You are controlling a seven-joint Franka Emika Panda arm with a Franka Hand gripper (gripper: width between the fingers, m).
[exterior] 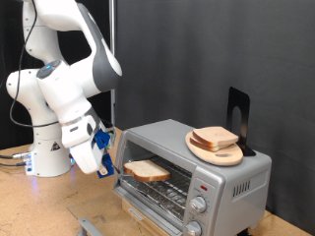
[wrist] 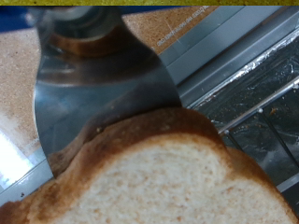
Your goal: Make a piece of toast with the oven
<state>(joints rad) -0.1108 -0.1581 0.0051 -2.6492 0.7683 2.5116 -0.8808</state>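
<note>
1 gripper (exterior: pixel 106 149) at oven (exterior: pixel 212 182) opening, finger state can't tell, 1 toast slice (exterior: pixel 147 170) on spatula, 2 knobs, approx 2 slices on wooden plate (exterior: pixel 216 151) atop oven

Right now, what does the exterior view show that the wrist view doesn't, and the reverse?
Only the exterior view shows the whole oven with its knobs, the wooden plate of bread slices on top, the arm and the gripper beside the oven's opening. Only the wrist view shows a metal spatula blade under the bread. Both show the piece of toast at the wire rack.
</note>
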